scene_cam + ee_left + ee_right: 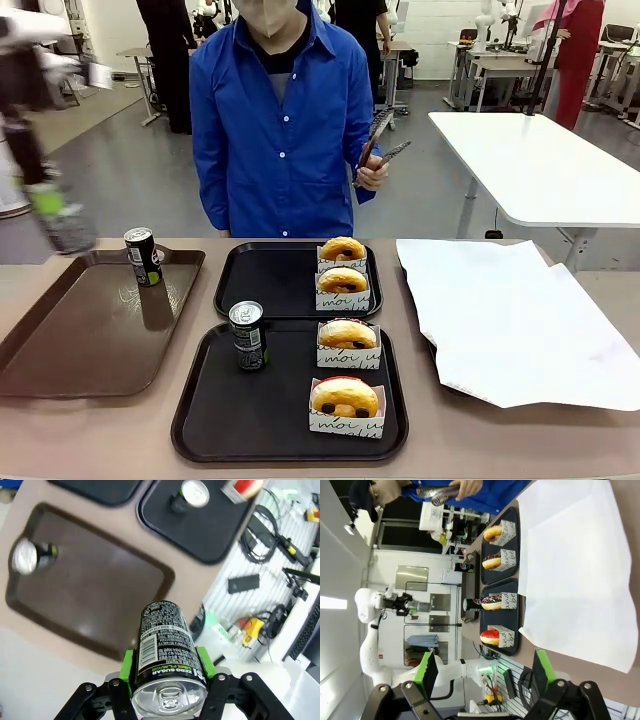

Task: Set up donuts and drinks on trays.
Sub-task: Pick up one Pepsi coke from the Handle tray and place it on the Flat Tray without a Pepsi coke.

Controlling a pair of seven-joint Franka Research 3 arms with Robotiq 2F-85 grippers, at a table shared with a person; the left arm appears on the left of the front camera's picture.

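Note:
High above the brown tray's left end, my left gripper (55,205) is shut on a dark can (68,228), blurred in the front view. In the left wrist view the green pads (128,669) clamp that can (166,655) sideways, silver top toward the camera, gripper (167,672). A second can (143,256) stands on the brown tray (60,340); a third (247,336) stands on the near black tray (200,420). The near tray holds two sleeved donuts (345,398), and so does the far black tray (260,285), donuts (342,282). My right gripper (485,675) hangs open, nothing between its fingers.
A large white paper sheet (510,320) covers the table's right side. A person in a blue shirt (275,120) stands at the far edge holding metal tongs (378,148). Beyond the table's near edge, tools and cables (260,540) lie on a ribbed surface.

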